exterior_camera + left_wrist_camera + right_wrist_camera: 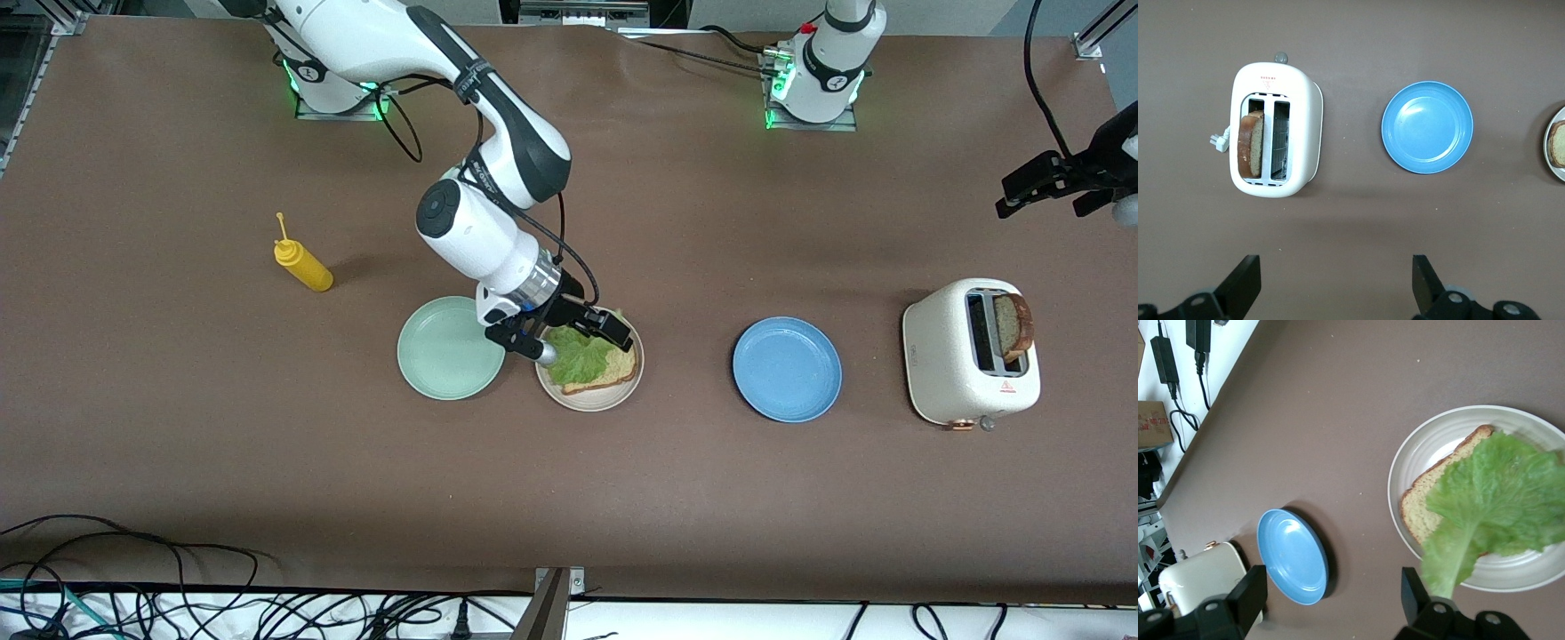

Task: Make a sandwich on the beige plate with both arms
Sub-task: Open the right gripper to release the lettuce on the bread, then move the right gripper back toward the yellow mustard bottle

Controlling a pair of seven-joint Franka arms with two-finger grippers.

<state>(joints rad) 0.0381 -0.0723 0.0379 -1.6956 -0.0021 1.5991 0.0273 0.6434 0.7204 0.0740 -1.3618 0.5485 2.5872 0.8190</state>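
Already the beige plate [590, 397] carries one bread slice [613, 373] topped by one lettuce leaf [580, 354], with the right hand [569, 336] spread wide directly over it, gripping nothing. One second slice [1013, 325] stands upright in the toaster [967, 356] at the left arm's end of the tabletop; the left hand [1331, 283], open and empty, is nearer the arm bases. One mint plate [449, 348], one blue plate [787, 369], one mustard bottle [303, 263].

We see two glossy white arms with black joint bands, green-lit bases on grey metal plates, black cables looped along the right arm [480, 222], a ribbed silver wrist ring, black two-finger right gripper [569, 333], matching black left gripper [1058, 182].
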